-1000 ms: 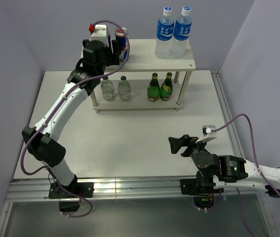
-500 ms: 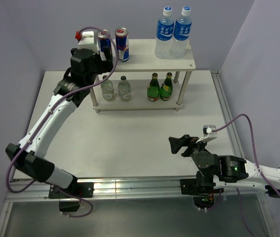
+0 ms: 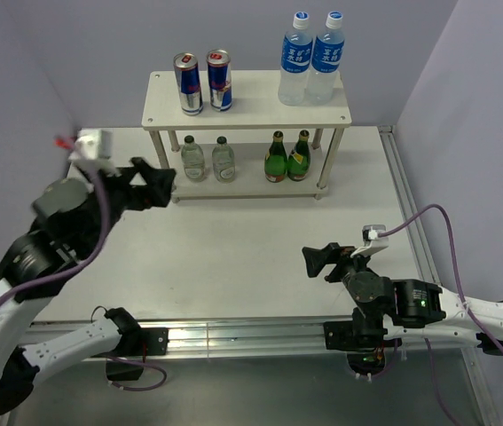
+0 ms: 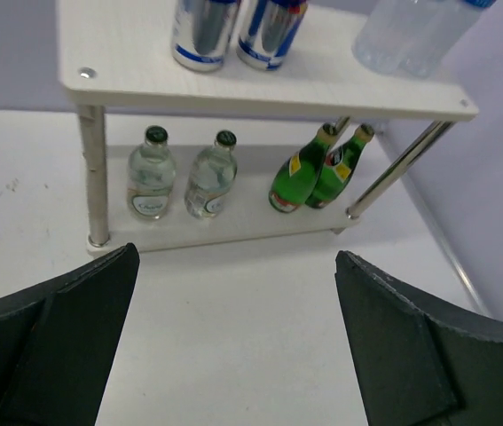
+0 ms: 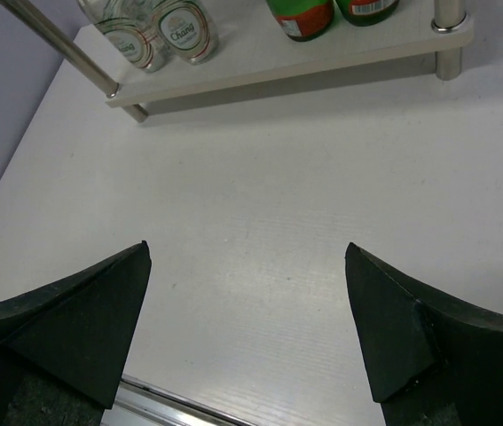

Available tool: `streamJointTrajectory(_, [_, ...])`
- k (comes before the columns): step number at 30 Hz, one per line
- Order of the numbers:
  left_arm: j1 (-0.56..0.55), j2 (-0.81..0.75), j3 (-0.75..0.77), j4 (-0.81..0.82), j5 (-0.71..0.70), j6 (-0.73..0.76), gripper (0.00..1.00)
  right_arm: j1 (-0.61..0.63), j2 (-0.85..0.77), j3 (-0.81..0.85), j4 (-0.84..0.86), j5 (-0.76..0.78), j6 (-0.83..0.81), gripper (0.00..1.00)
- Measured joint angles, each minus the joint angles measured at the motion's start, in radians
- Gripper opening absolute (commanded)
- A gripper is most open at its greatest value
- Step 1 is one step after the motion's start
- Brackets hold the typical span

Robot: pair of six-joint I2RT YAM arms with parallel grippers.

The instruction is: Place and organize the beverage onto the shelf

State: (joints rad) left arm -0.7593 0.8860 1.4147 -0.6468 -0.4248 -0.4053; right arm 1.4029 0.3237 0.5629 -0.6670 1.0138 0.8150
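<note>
Nearest to us, the right gripper hovers low over the white table, toward its near right part and well apart from every drink. Its fingers are spread wide. In its wrist view we see only table surface between them, so it has hold of nothing.

A little farther in, on the left side, the left gripper hangs above the table, near the left front leg of the shelf and pointing toward it. Its fingers also stand wide apart with nothing between them. Through that gap its wrist camera takes in both tiers.

The shelf stands at the far end of the table, close to the back wall. On its lower tier we count four standing bottles. Two clear bottles with green caps sit side by side toward the left, just beside each other. Two green bottles with yellow labels sit side by side toward the right. A gap separates the two pairs.

On the top tier, two cans stand upright side by side at the left end, above the clear bottles. Two blue bottles, clear with blue labels and caps, stand close together toward the right end, above the green bottles. Every drink we can see is on the shelf, paired with its like, and neither gripper touches any of them.
</note>
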Motion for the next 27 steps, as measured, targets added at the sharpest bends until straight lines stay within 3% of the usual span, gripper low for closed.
streamJointTrajectory(4, [0.0,-0.179,-0.044,0.008,-0.041,0.013,0.99,0.0,-0.006,0.002,0.017,-0.02,-0.035,1.0])
streamJointTrajectory(8, [0.0,-0.312,-0.188,0.077,-0.063,0.034,0.99,0.001,-0.04,0.051,0.011,-0.031,-0.075,1.0])
streamJointTrajectory(15, [0.003,-0.31,-0.396,0.113,-0.058,0.056,0.99,0.002,-0.196,0.131,0.077,-0.044,-0.173,1.0])
streamJointTrajectory(27, [0.15,-0.302,-0.446,0.18,0.071,0.071,0.99,0.002,-0.156,0.468,0.014,-0.018,-0.339,1.0])
